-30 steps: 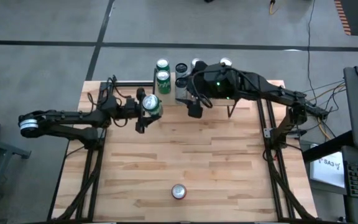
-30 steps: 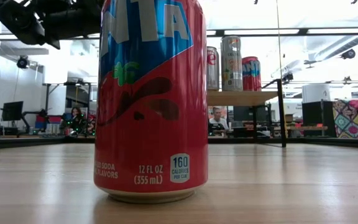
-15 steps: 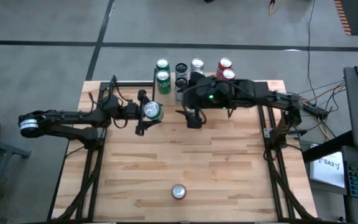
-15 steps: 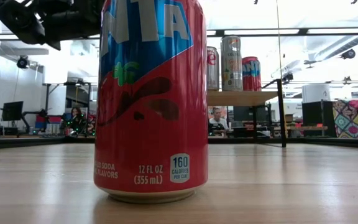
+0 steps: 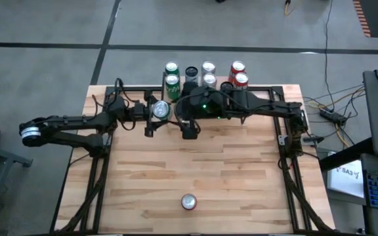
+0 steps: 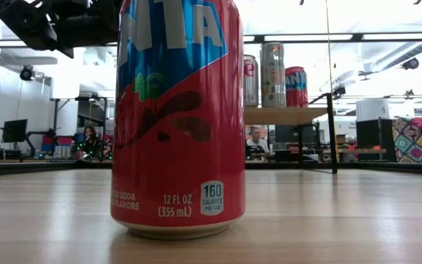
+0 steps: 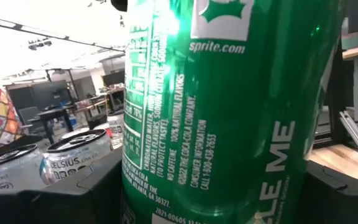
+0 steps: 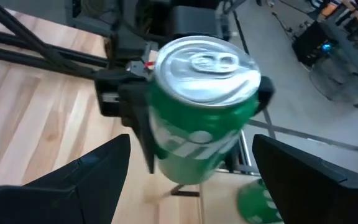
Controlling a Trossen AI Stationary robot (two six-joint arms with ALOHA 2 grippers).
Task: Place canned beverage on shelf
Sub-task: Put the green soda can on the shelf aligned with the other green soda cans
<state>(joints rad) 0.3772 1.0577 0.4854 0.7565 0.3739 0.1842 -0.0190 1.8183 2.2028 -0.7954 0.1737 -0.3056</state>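
The green can (image 5: pixel 159 111) is held in the left claw (image 5: pixel 155 115), above the bench (image 5: pixel 241 183) and just in front of the shelf (image 5: pixel 268 88); the fingers are closed on its sides. I count 7 more cans standing at the shelf, at the far edge: 2 green (image 5: pixel 171 77), 1 dark (image 5: pixel 191 72), 2 silver (image 5: pixel 208 73) and 2 red (image 5: pixel 237 73), which makes 7 there if each is counted. 1 red can (image 5: pixel 188 202) stands alone near the front of the bench. The right claw (image 5: pixel 189 128) hangs just beside the held can, fingers wide apart and holding nothing. Both arms reach toward the middle.
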